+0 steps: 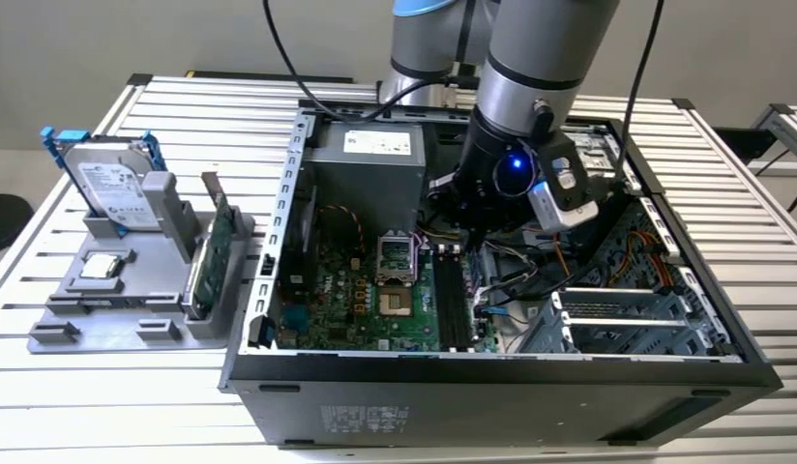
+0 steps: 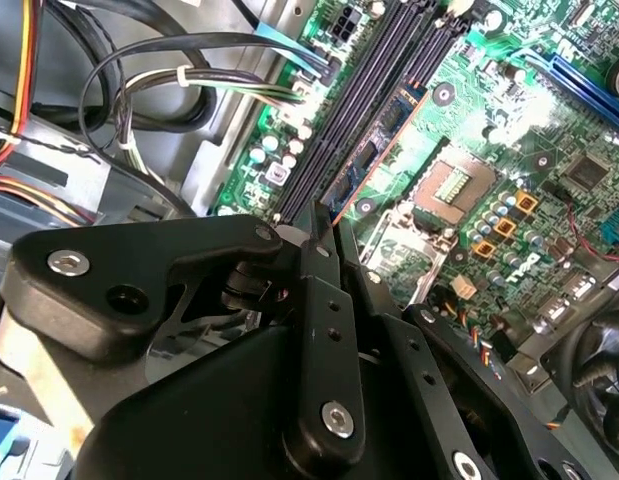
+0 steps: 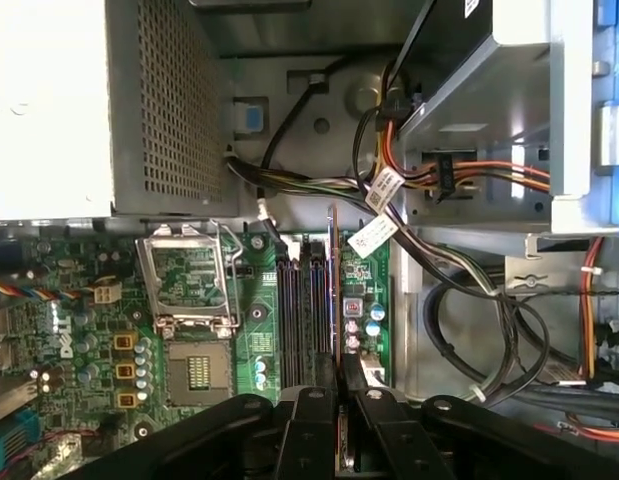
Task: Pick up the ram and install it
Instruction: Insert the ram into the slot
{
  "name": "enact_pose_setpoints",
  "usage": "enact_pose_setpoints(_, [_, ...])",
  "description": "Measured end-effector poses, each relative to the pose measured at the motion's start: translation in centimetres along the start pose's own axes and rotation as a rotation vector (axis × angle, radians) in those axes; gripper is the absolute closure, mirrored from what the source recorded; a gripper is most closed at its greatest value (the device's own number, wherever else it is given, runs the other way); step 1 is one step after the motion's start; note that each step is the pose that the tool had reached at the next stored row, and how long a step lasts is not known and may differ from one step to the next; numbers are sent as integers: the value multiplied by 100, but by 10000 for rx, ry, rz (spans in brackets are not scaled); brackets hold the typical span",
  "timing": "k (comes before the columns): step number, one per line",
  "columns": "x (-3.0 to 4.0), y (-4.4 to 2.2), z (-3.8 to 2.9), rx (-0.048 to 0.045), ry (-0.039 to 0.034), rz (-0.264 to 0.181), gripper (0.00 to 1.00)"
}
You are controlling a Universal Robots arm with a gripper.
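The ram, a thin dark-blue stick, is held on edge by the gripper, whose fingers are clamped on it. Its long axis is laid along the black memory slots of the motherboard, inside the computer case.

- Exterior view: even, soft overhead light; slatted table bright, computer case interior darker.
- First wrist view: power supply box blown out white by glare.
- Second wrist view: near gripper soft, motherboard sharper.
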State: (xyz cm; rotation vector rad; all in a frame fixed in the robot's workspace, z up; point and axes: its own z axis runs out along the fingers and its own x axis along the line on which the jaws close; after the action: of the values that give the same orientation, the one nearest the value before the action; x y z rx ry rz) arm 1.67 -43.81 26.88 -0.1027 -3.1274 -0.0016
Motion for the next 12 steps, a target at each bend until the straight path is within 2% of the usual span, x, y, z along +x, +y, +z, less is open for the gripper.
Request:
enact_pose_setpoints(3, [-1,-6,18,0,0,0,100])
enact_pose_setpoints(12, [-3,-17,129,0,0,-1,100])
